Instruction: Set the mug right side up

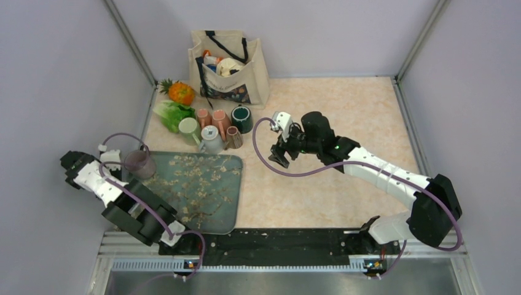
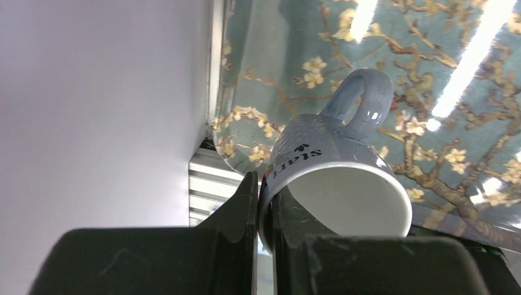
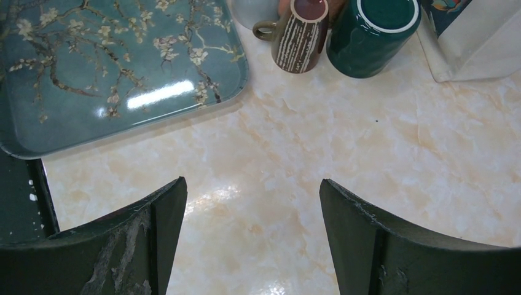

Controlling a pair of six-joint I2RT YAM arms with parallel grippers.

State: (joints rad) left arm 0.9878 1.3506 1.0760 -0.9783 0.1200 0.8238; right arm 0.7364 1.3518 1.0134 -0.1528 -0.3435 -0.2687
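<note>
From above, the left jaws pinch the grey-lilac mug (image 1: pixel 138 163) over the far left corner of the blossom-patterned tray (image 1: pixel 203 196), which lies at the bench's near left. Whether the mug touches the tray cannot be told. The right jaws hang over bare bench (image 1: pixel 344 110) just beyond the tray's right edge. Near the bench's far left corner stand a tote bag (image 1: pixel 236 77), an orange fruit (image 1: pixel 182 93), a lettuce (image 1: pixel 169 114) and a cluster of mugs (image 1: pixel 216 128).

At the left wrist, the left jaws are nearly closed on the mug's (image 2: pixel 332 166) wall at the rim, one inside and one outside. Its mouth faces the camera, its handle (image 2: pixel 364 98) points away over the tray (image 2: pixel 442 67), and dark lettering runs along its side.

At the right wrist, the right jaws stand wide with nothing between them, only bench (image 3: pixel 344 141) below. The tray's (image 3: pixel 92 80) corner fills the upper left. Beyond it stand a striped mug (image 3: pixel 301 34) and a dark green mug (image 3: pixel 372 31), just beside the bag (image 3: pixel 476 43).
</note>
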